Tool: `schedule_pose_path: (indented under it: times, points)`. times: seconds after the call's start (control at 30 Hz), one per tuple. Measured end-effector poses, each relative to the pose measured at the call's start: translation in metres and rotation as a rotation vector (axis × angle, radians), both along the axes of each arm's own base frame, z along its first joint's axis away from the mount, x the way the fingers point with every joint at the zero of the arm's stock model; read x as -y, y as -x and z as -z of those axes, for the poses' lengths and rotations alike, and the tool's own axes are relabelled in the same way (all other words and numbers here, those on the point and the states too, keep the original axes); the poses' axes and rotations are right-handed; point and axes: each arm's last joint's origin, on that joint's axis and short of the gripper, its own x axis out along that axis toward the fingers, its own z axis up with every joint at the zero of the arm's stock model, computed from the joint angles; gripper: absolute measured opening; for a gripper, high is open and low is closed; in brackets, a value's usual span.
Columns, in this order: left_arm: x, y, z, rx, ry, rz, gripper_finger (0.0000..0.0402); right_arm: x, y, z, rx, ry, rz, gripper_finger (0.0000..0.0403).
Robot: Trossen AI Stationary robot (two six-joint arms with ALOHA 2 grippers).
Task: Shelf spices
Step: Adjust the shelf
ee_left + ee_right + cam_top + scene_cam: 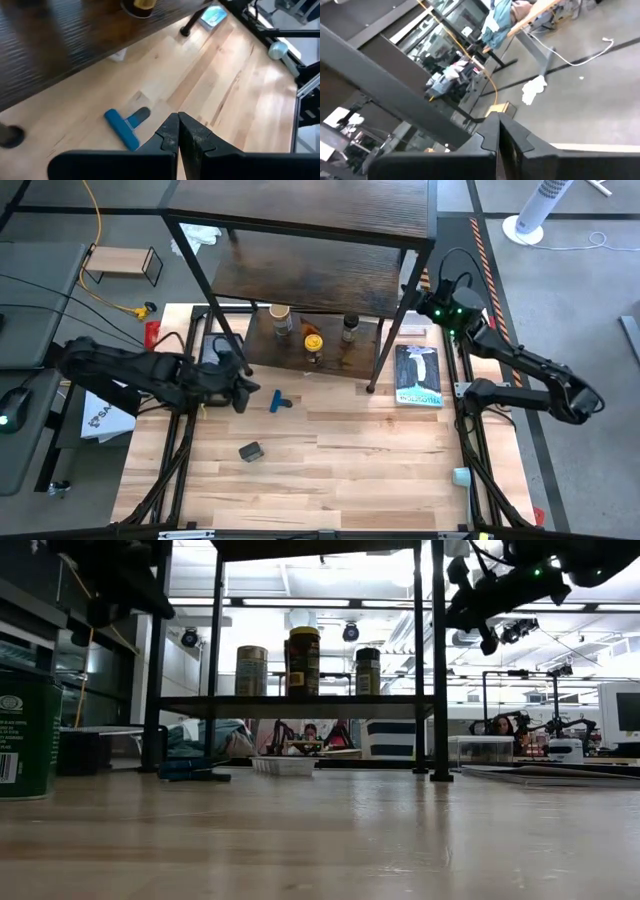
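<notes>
- Hovering well above the desk (350, 460), the left pincer (243, 392) sits just off the front left leg of the shelf (300, 260), its fingers pressed together and pinching nothing.
- Three jars already stand on the shelf's bottom board: a tan-lidded jar (281, 315), a yellow-lidded jar (313, 342) and a black-lidded jar (349, 326).
- One spice looks left out: the small dark grey box (250, 451) lies on the desk in front of the shelf, well clear of the board and near the left pincer, on the side away from the shelf.
- A blue T-shaped piece (279, 401) lies between the shelf's front edge and that box, just beside the left pincer; it is no spice.
- Risk, as I judge it: the blue piece is the nearer thing, so a reach could close on it by mistake, or knock it into the box.
- Another risk: carrying the box in, the arm must pass the shelf's thin front leg and could clip it, or topple the yellow-lidded jar near the front.
- Over by the shelf's right rear corner, the right pincer (498, 131) waits, pressed together too, empty, well apart from the box.
</notes>
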Motion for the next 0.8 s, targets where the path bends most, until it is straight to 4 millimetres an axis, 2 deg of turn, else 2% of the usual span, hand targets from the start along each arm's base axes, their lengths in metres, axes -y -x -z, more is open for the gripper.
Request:
schedule_pose_path:
  times: [0.1, 0.2, 0.37, 0.43, 0.57, 0.8]
  points:
    - [0.002, -0.007, 0.0, 0.02, -0.001, 0.026, 0.0, 0.006, 0.007, -0.002, -0.011, 0.033, -0.018, 0.0]
    - [0.002, -0.004, -0.013, 0.038, 0.003, 0.039, 0.0, 0.006, 0.015, -0.006, -0.009, 0.059, -0.068, 0.0]
    - [0.0, 0.02, -0.051, 0.145, -0.028, -0.034, 0.0, -0.003, 0.025, -0.011, -0.034, 0.077, -0.103, 0.0]
    - [0.001, 0.032, -0.059, 0.179, -0.024, -0.073, 0.0, -0.008, 0.028, -0.011, -0.058, 0.073, -0.107, 0.0]
    - [0.001, 0.052, -0.055, 0.18, 0.021, -0.209, 0.0, -0.016, 0.035, -0.009, -0.114, 0.049, -0.113, 0.0]
    - [-0.008, 0.075, -0.038, 0.168, 0.1, -0.579, 0.0, -0.024, 0.041, -0.009, -0.138, 0.037, -0.111, 0.0]
